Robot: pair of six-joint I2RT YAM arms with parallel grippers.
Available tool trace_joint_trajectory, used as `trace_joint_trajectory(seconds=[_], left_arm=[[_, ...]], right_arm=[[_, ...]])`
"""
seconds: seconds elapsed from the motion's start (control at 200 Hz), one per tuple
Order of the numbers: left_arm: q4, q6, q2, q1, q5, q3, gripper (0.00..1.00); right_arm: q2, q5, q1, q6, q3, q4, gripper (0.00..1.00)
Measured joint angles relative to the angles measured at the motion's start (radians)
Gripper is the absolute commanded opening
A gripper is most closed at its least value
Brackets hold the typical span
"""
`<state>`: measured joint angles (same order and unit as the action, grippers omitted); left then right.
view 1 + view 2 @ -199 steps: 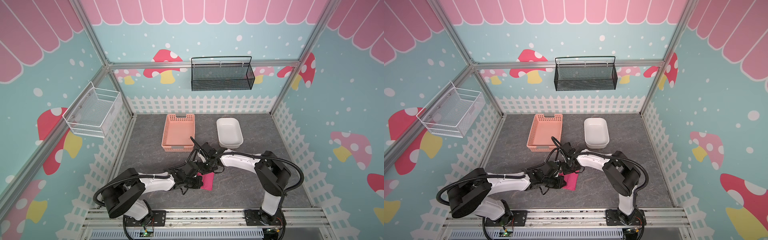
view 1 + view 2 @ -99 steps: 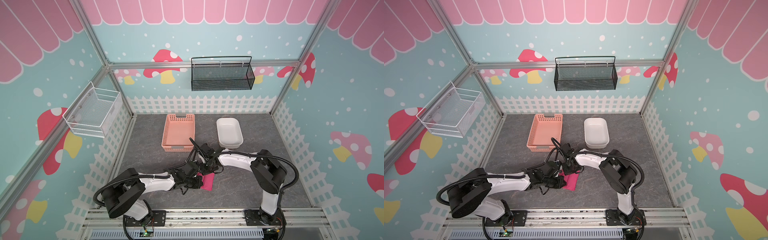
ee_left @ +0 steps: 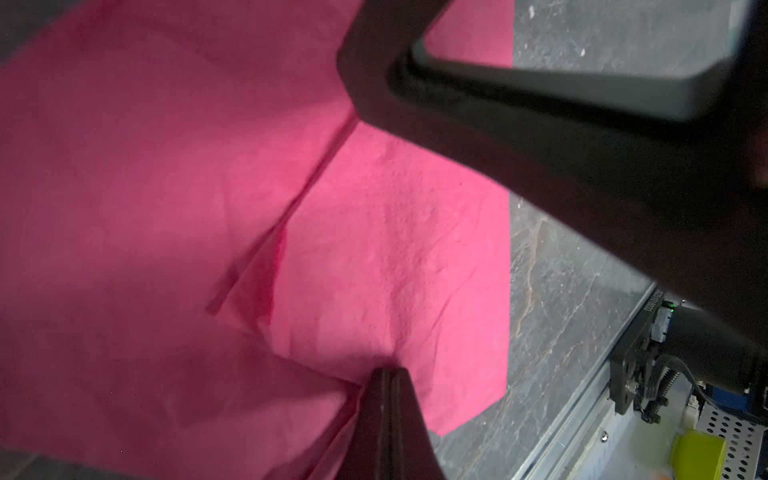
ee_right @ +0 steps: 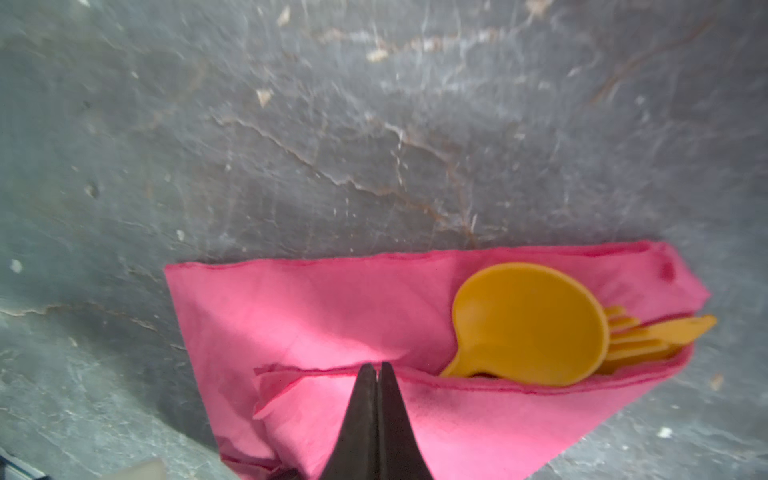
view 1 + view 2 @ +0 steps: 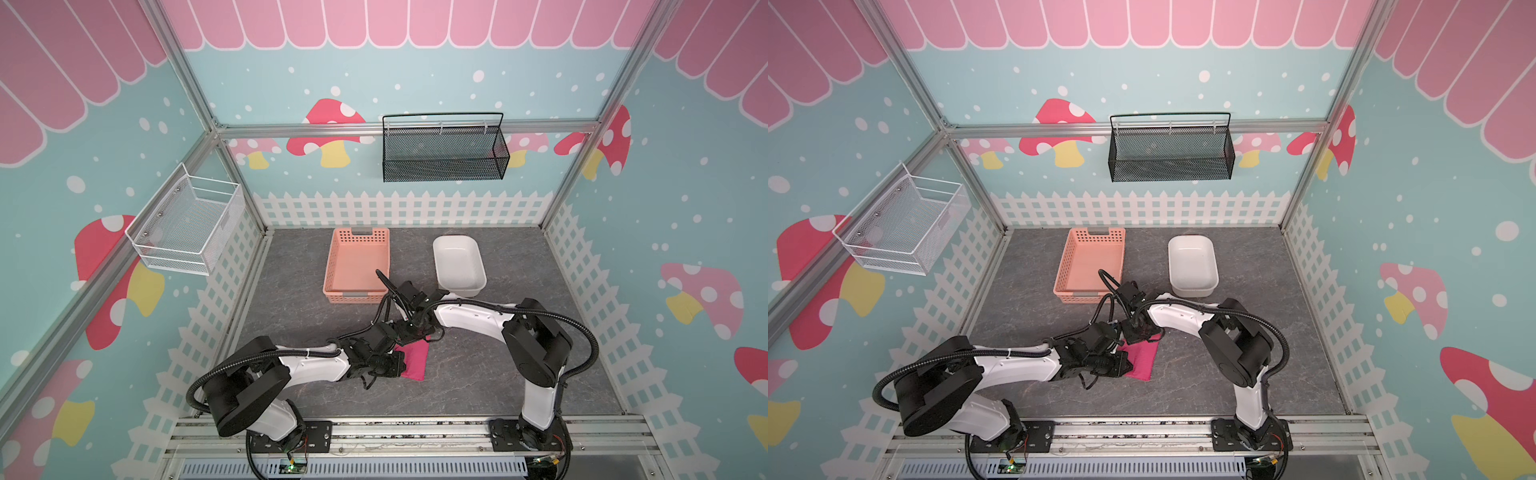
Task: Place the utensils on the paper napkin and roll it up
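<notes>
- The thin hot-pink paper napkin point(image 5: 415, 362) point(image 5: 1143, 360) lies folded on the grey stone-patterned table top point(image 5: 478, 374), in the middle towards the near edge, between the two grippers
- In the right wrist view, the orange-yellow plastic utensils point(image 4: 528, 320) lie inside the fold; the round spoon bowl and the fork tines behind it stick out at one open end
- The left gripper point(image 3: 388, 374) is clenched on the napkin's near left part, and the paper's creases gather at its tips
- The right gripper point(image 4: 377, 368) is clenched at the napkin's far end, tips on a flap edge; whether paper is pinched there I cannot tell
- A salmon-pink perforated plastic basket point(image 5: 353, 296) and a white rectangular tub point(image 5: 457, 239) stand farther back, apart from the napkin
</notes>
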<state>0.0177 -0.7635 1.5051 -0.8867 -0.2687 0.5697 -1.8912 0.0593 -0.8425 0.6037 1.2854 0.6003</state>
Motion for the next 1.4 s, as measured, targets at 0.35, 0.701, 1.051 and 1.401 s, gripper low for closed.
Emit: trace_joint_trajectory(seconds=[0.35, 0.701, 1.051, 1.401], left_arm=[[0.000, -0.004, 0.000, 0.000, 0.001, 0.000, 0.03], [0.002, -0.016, -0.002, 0.001, 0.003, 0.000, 0.04], [0.064, -0.018, -0.045, 0.000, 0.006, 0.002, 0.08], [0.072, -0.019, -0.046, 0.000, 0.003, 0.012, 0.08]], right_arm=[[-0.035, -0.040, 0.000, -0.013, 0.005, 0.032, 0.03], [-0.047, -0.040, 0.002, -0.024, 0.005, 0.033, 0.03], [-0.047, -0.032, 0.005, -0.025, 0.005, 0.032, 0.03], [-0.047, -0.029, 0.005, -0.027, 0.005, 0.030, 0.03]])
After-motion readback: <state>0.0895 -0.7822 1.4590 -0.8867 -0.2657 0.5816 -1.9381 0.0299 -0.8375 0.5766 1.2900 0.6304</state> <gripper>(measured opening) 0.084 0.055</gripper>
